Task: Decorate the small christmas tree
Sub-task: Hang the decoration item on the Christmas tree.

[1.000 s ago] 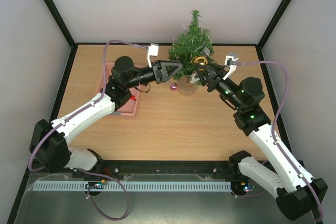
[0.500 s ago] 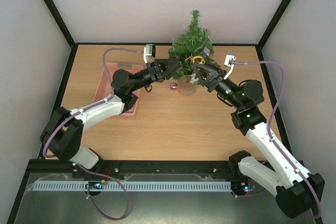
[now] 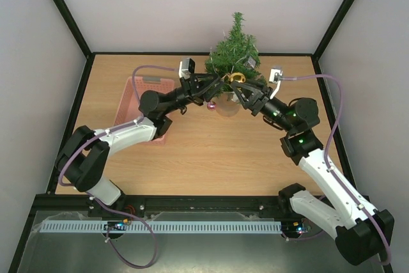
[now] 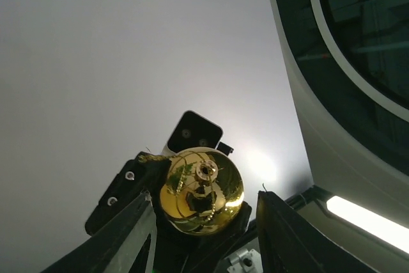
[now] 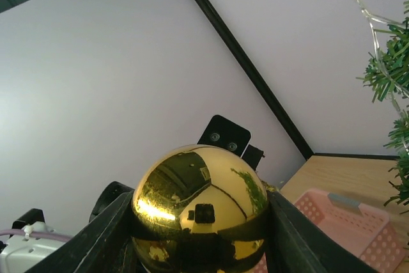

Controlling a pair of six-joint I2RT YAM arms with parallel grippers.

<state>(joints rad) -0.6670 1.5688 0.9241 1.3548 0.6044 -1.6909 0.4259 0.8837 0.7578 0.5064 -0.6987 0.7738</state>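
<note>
Top external view, from my remote seat: a pink basket (image 3: 146, 79) sits on the wooden table (image 3: 204, 158) well to the left of the small christmas tree (image 3: 232, 52), which stands upright near the middle of the table's far edge on its pale base (image 3: 227, 108). My left arm reaches from the basket side towards the tree, and the left gripper (image 3: 217, 83) is at the gold bauble held by the right gripper. A small pink bauble (image 3: 211, 105) sits just left of the tree's base; I cannot tell whether it hangs or lies on the table. In front of the tree's lower branches is a gold bauble (image 3: 238, 78), and the right gripper (image 3: 241, 87) comes in from the tree's right side to meet it. In the left wrist view my left fingers (image 4: 131, 231) are spread wide, with the gold bauble (image 4: 202, 190) showing in the gap between them; I cannot tell whether they touch it. In the right wrist view the right fingers (image 5: 118, 238) pinch the gold bauble (image 5: 199, 202) on both sides, with green tree needles (image 5: 393, 75) at the right edge.
</note>
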